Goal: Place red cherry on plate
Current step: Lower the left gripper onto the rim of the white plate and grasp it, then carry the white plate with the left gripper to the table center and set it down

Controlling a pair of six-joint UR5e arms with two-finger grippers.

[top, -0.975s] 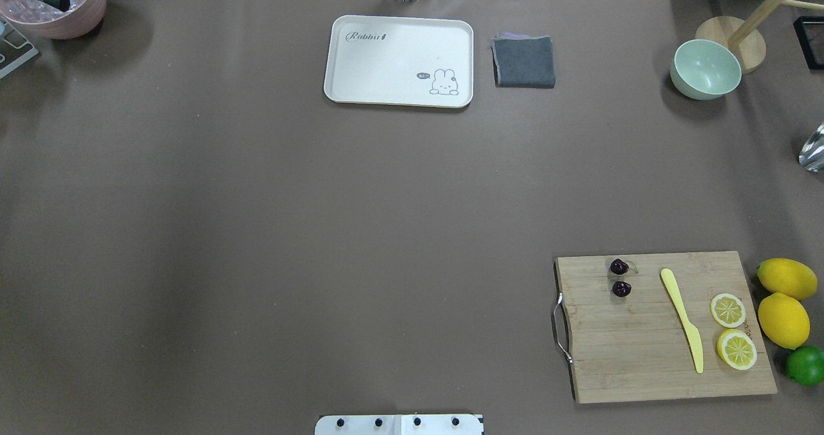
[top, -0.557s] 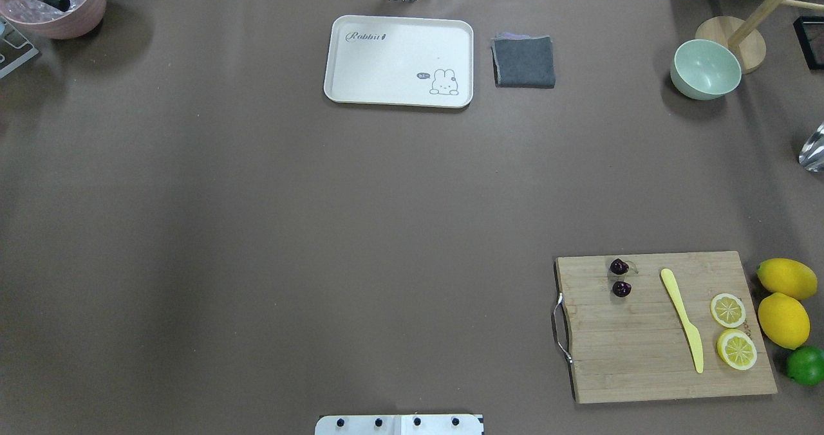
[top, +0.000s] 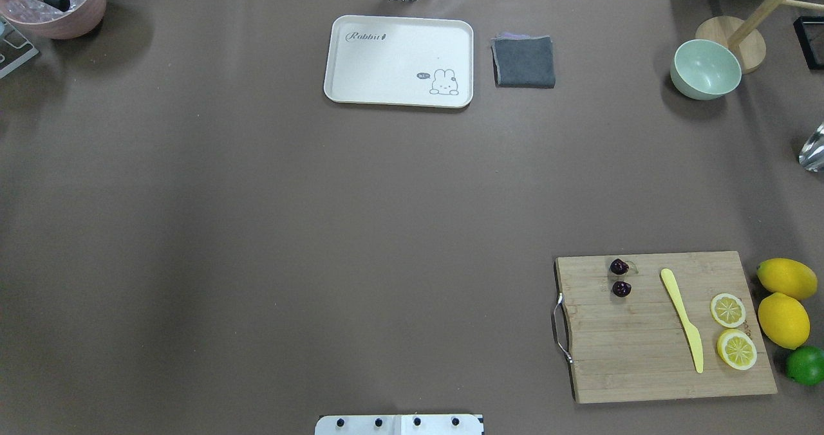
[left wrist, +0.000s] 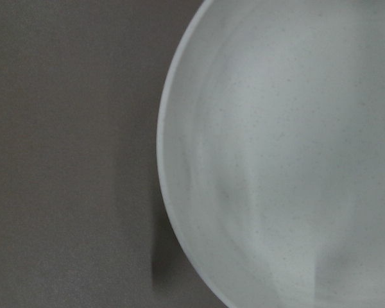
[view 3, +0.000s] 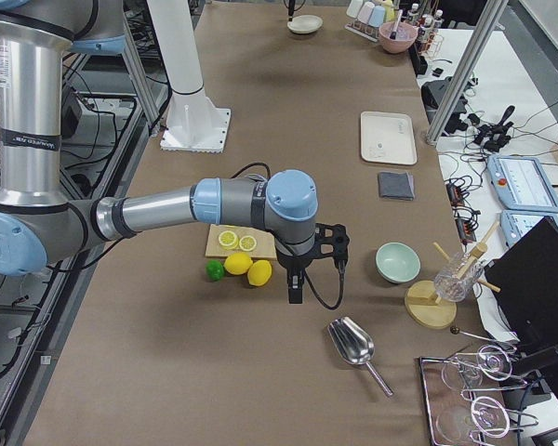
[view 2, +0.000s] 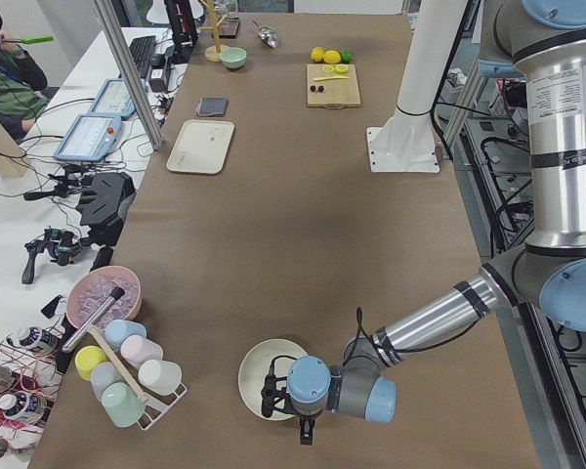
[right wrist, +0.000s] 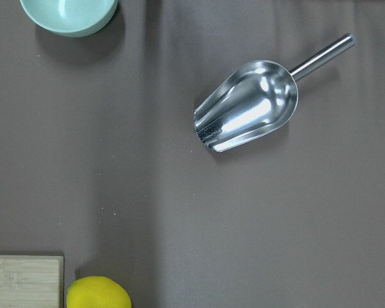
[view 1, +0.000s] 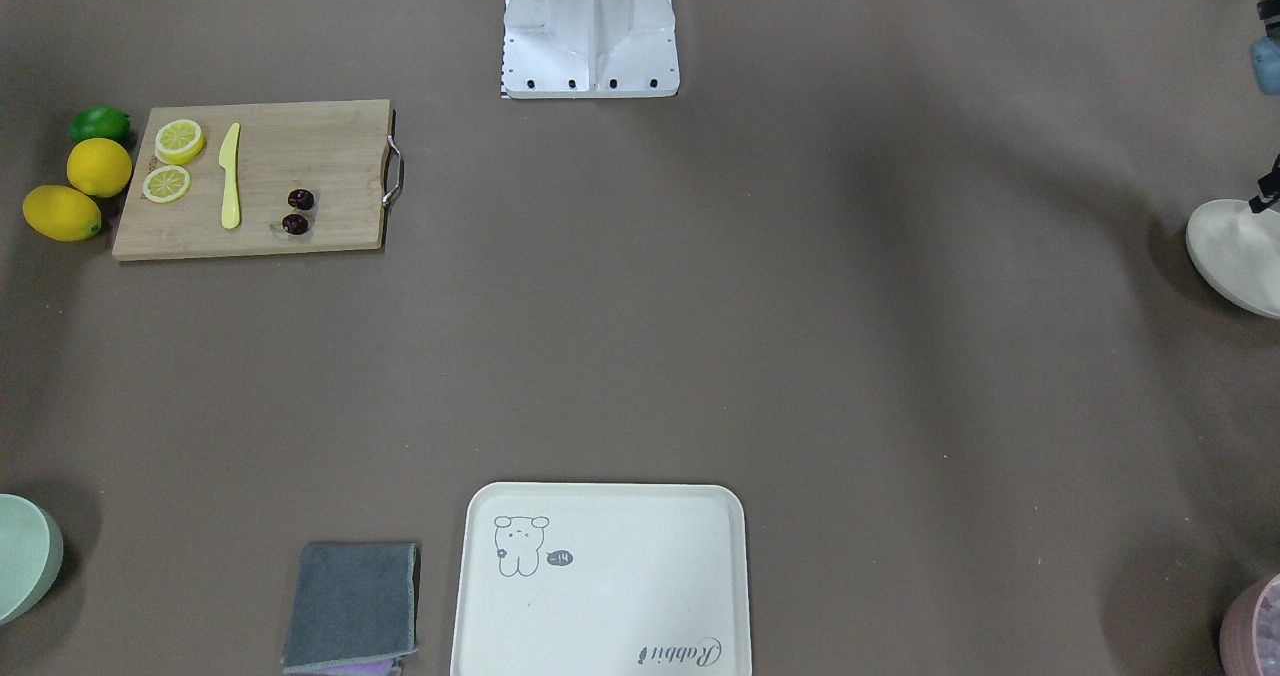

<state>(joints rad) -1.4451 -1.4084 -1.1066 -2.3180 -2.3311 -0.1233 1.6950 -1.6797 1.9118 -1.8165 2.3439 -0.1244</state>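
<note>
Brown desk (view 1: 700, 306), front view: the red cherry (view 1: 297, 211), a tiny glossy maroon pair, lies on the bamboo cutting board (view 1: 330, 156), well apart from the round cream-white plate (view 1: 1235, 256). Overhead shows no arm. From the sides, the left claw (view 2: 304, 430) hangs by the plate and the right claw (view 3: 296, 290) near the yellow lemons (view 3: 246, 269); I cannot tell either opening. My worry is the round fruit rolling or slipping on the long carry.

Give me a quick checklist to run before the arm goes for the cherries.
1. Red cherry lying free on the cutting board: ok.
2. Right gripper above the cherries: not ok; it hangs past the lemons, off the board.
3. Right gripper open: cannot tell.
4. Plate bare where it shows: ok.
5. Left gripper clear of the plate: cannot tell; it hangs at the rim.
</note>
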